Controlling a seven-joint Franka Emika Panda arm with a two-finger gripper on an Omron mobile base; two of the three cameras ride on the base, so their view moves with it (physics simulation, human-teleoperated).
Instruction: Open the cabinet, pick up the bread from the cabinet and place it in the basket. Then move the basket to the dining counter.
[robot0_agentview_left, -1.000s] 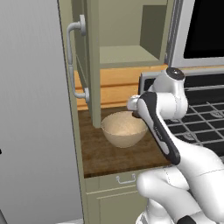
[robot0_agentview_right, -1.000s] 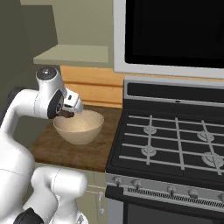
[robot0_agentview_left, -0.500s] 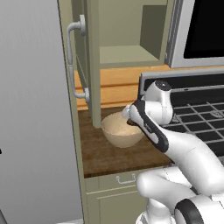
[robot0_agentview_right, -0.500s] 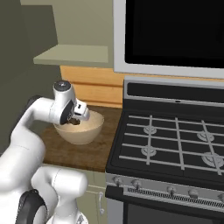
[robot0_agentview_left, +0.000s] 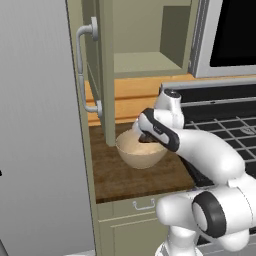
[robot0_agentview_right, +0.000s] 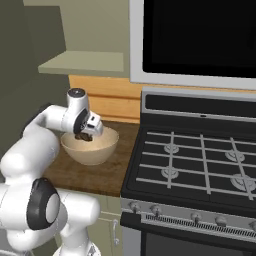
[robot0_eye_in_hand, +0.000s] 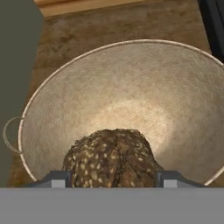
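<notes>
the gripper (robot0_eye_in_hand: 113, 177) hangs over the basket (robot0_agentview_left: 142, 151), its two dark fingertips (robot0_eye_in_hand: 56, 178) set wide on either side of the bread (robot0_eye_in_hand: 112, 158), a dark brown speckled loaf that fills the gap between them; whether the pads press the loaf or merely flank it cannot be told. from the right base camera the bread (robot0_agentview_right: 84, 136) shows as a dark lump under the hand, just above the basket (robot0_agentview_right: 90, 148) and over its left half. the basket is a round tan bowl with a pale speckled inside (robot0_eye_in_hand: 131, 105), standing on the short dark wood counter (robot0_agentview_left: 135, 176), near that counter's back edge and close to its right edge, beside the black stove (robot0_agentview_right: 195, 170). the cabinet (robot0_agentview_left: 107, 70) stands open above the counter's back left corner, its door swung out with the silver bar handle (robot0_agentview_left: 82, 67) facing left and a bare shelf (robot0_agentview_left: 145, 62) inside. orange planks (robot0_agentview_right: 107, 102) back the counter behind the basket.
</notes>
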